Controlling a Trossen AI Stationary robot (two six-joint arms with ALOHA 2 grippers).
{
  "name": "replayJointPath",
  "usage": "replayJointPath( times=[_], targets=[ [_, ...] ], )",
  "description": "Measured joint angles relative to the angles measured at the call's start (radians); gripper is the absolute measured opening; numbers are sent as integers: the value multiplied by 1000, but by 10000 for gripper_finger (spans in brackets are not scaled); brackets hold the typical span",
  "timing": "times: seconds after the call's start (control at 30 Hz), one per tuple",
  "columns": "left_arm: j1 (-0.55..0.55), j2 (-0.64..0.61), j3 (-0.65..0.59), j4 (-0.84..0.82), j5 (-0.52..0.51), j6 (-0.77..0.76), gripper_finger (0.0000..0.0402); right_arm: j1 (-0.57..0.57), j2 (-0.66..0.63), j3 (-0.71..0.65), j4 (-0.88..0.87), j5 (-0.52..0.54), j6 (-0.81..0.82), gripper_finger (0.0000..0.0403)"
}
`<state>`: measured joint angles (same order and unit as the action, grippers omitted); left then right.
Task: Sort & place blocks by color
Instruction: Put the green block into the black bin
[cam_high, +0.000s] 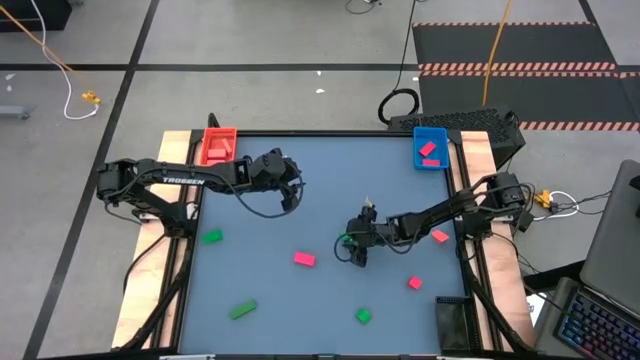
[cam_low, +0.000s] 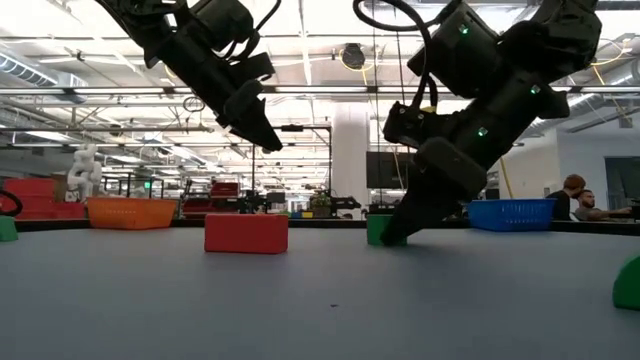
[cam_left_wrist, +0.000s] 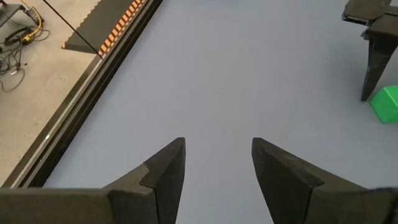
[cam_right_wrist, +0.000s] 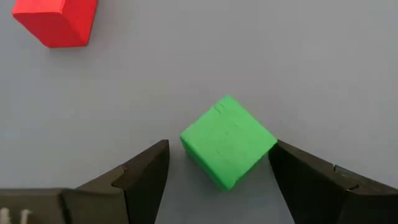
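My right gripper (cam_right_wrist: 220, 144) is open and low at the table's middle (cam_high: 357, 252). Its fingers stand on either side of a green cube (cam_right_wrist: 227, 140) that rests flat on the table (cam_low: 380, 230). A pink-red block (cam_right_wrist: 53, 22) lies just beyond it (cam_high: 304, 258). My left gripper (cam_left_wrist: 217, 168) is open and empty. It hangs above the table left of centre (cam_high: 293, 192). More pink blocks (cam_high: 415, 283) and green blocks (cam_high: 211, 237) lie scattered on the table. My right gripper straddles the green cube from above, slanting, with the cube flat on the table. One finger (cam_right_wrist: 292, 168) stands right at the cube's corner (cam_right_wrist: 270, 142); I cannot tell whether it touches. The other finger stands apart from it.
A red tray (cam_high: 218, 146) holding salmon blocks sits at the far left corner. A blue tray (cam_high: 431, 148) holding pink blocks sits at the far right. A dark tray (cam_high: 452, 322) is at the near right corner. A green bar (cam_high: 243, 310) and a green cube (cam_high: 364, 316) lie near the front edge.
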<state>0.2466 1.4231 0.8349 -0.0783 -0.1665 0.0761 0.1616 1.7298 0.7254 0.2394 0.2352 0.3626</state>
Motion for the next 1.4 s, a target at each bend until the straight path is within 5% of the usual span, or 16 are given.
replayJointPath(
  times=[0.27,0.53,0.77,0.97,1.13,1.4],
  targets=[
    [0,0,0,0,0,3,186,-1,0,0,17,53,16,266],
    [0,0,0,0,0,2,187,0,-2,1,0,52,10,171],
    [0,0,0,0,0,2,186,0,-13,1,-14,46,-52,170],
    [0,0,0,-1,0,13,186,0,-153,2,-202,-101,-41,170],
    [2,0,0,10,0,47,186,14,-356,2,-487,-328,58,170],
    [3,0,0,101,0,109,187,109,-611,2,-755,-624,451,170]
  ],
)
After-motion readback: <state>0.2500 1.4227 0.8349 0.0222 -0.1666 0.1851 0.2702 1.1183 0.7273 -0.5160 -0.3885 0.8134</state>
